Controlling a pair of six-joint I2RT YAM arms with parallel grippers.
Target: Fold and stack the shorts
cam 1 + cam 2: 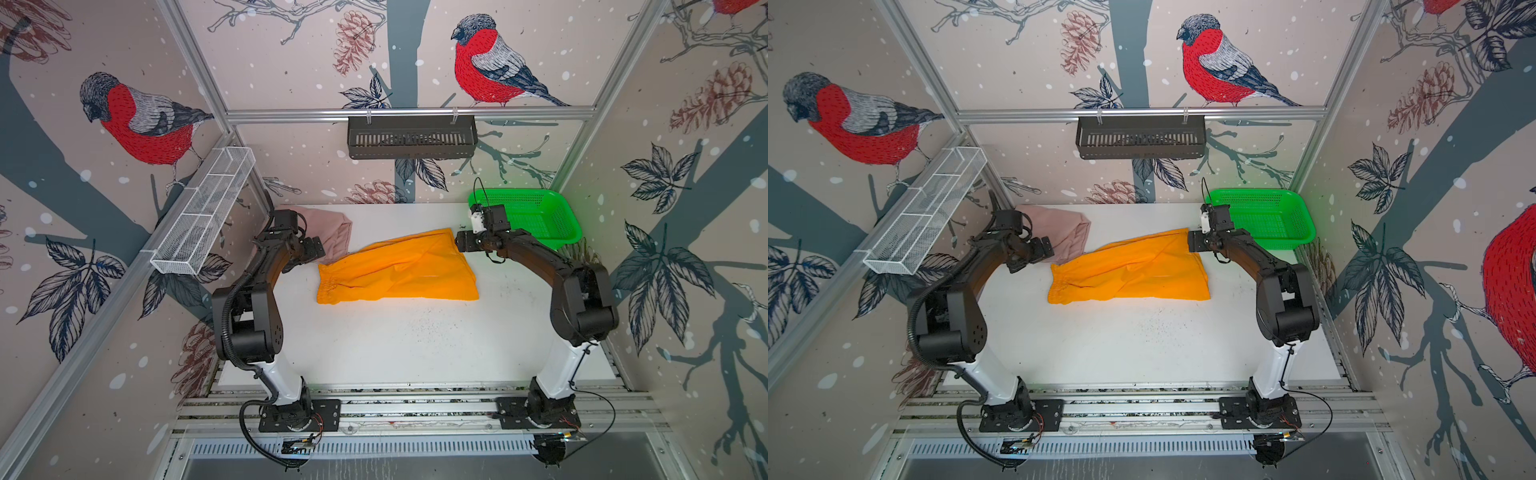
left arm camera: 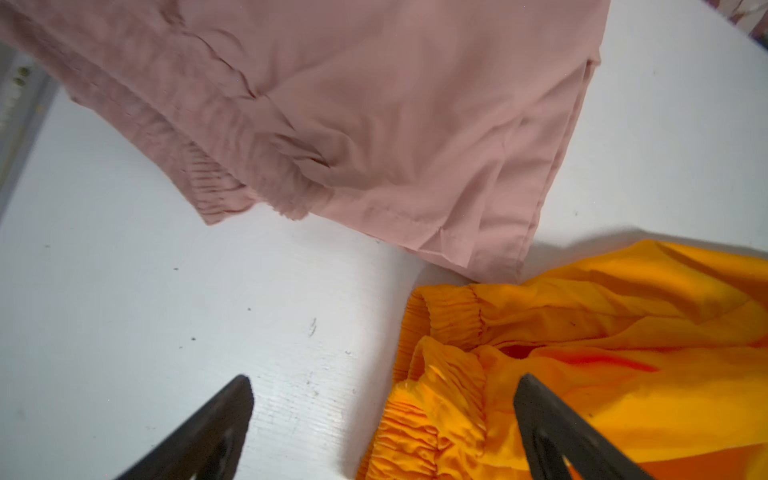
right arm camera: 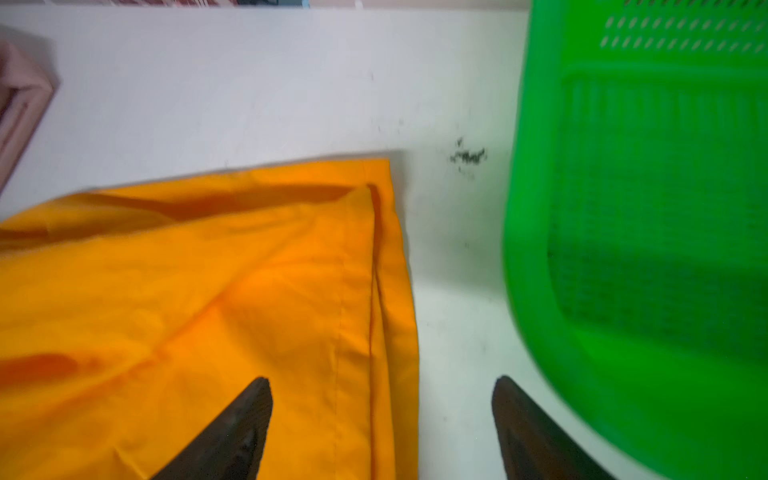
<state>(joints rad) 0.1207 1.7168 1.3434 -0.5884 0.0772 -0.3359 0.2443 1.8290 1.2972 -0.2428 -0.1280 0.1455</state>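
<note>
Black jaws of both arms frame my wrist feeds, each pair spread wide and gripping nothing. Between them lie the orange shorts (image 1: 399, 270), flat on the white table (image 1: 415, 345) a little beyond its middle. The gathered waistband is to the left and the leg hems to the right, with the cloth doubled over and a few diagonal creases across it. The left gripper (image 2: 384, 379) hangs at the waistband's far corner, one finger over bare table, its mate over orange cloth; neither touches down. The right gripper (image 3: 382, 379) sits at the far hem corner, likewise straddling the cloth's edge. The pink shorts (image 1: 334, 235) lie rumpled in the table's far left corner. They are partly hidden behind the left arm in both top views, a near corner just beside the orange waistband. A green mesh basket (image 1: 519, 192) stands in the far right corner, just beside the right gripper and apart from the orange hem.
</note>
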